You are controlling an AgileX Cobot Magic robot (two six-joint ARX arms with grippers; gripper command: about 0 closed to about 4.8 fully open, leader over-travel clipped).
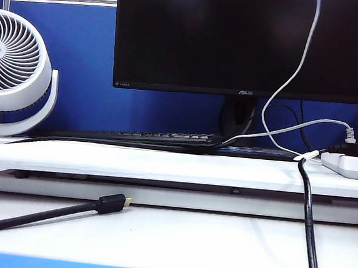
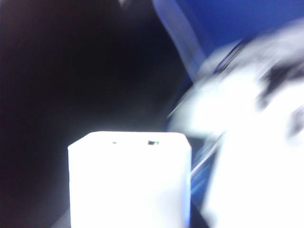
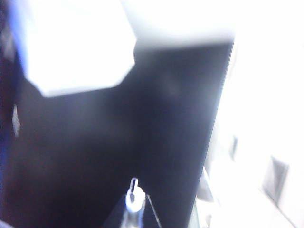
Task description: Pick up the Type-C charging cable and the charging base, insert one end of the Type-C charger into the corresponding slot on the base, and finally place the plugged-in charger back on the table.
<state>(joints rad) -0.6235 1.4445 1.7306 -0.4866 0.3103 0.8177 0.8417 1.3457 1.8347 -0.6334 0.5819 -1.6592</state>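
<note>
Charging base (image 2: 129, 180) clamped in left claw; Type-C charging cable (image 3: 134, 197) plug pinched in right claw.

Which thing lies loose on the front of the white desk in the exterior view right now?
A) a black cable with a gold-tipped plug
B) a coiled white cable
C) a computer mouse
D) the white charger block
A: the black cable with a gold-tipped plug lies on the table near its front edge; no charger block, mouse or coil shows there.
</note>
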